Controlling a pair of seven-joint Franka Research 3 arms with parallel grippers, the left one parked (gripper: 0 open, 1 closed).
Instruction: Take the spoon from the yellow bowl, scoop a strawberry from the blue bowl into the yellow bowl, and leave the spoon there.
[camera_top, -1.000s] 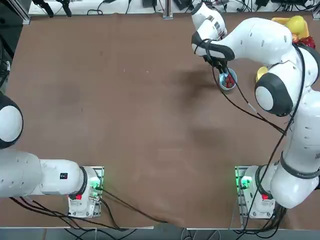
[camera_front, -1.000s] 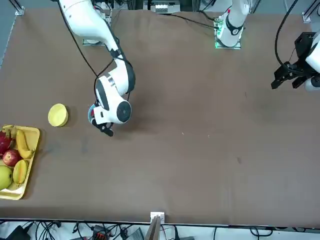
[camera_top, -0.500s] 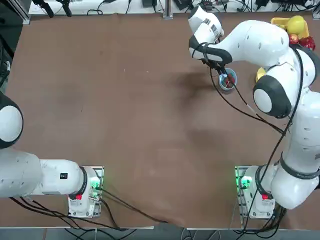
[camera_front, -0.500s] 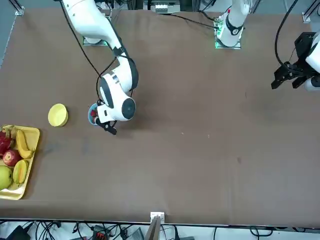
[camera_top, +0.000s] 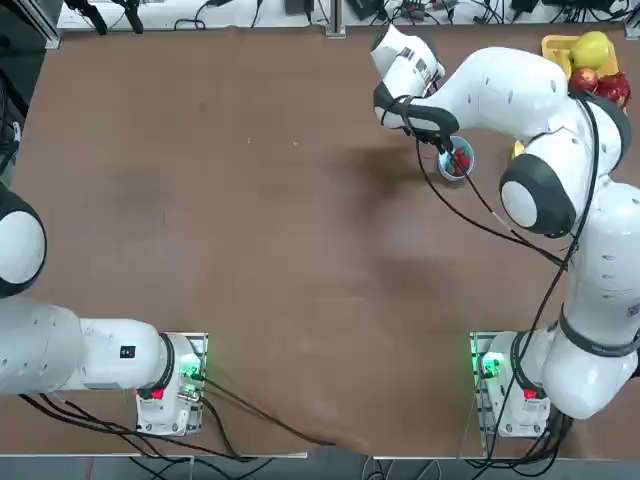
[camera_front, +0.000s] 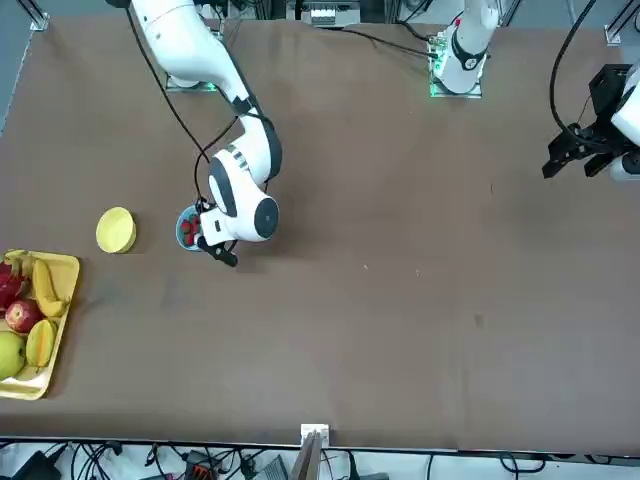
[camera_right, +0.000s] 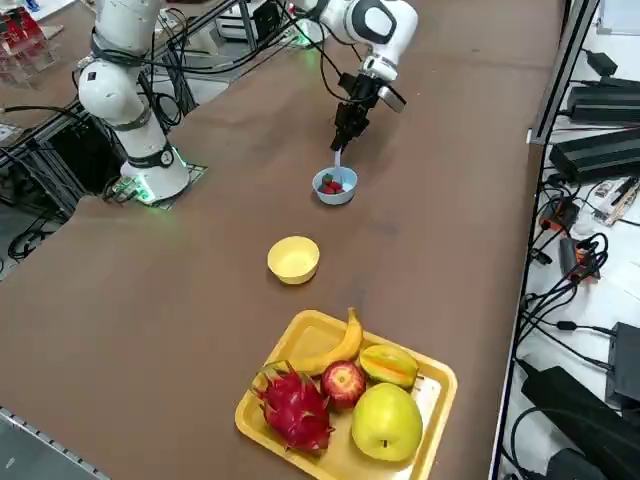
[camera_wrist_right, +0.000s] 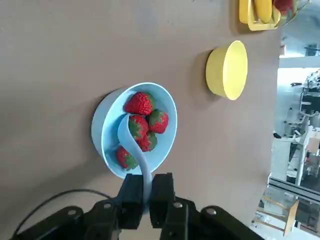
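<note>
While the right gripper (camera_wrist_right: 148, 192) is gripping the spoon (camera_wrist_right: 134, 147) by its handle, its fingers closed on either side, the spoon's long axis is running out ahead of the fingertips, and its head is dipping into the blue bowl (camera_wrist_right: 102, 131) among the strawberries (camera_wrist_right: 140, 103). That line is what the coming scoop turns on: the bowl is lying straight beyond the fingers, so the head probably needs to slide under one berry along the handle's direction and tip up against the wall. The yellow bowl (camera_right: 293, 260) is standing empty, apart from the blue one, between it and the fruit tray (camera_right: 448, 385). From the robot's own seat it is lying to the right of the blue bowl, so a loaded spoon would be travelling rightward, kept level lest the berry roll off.
</note>
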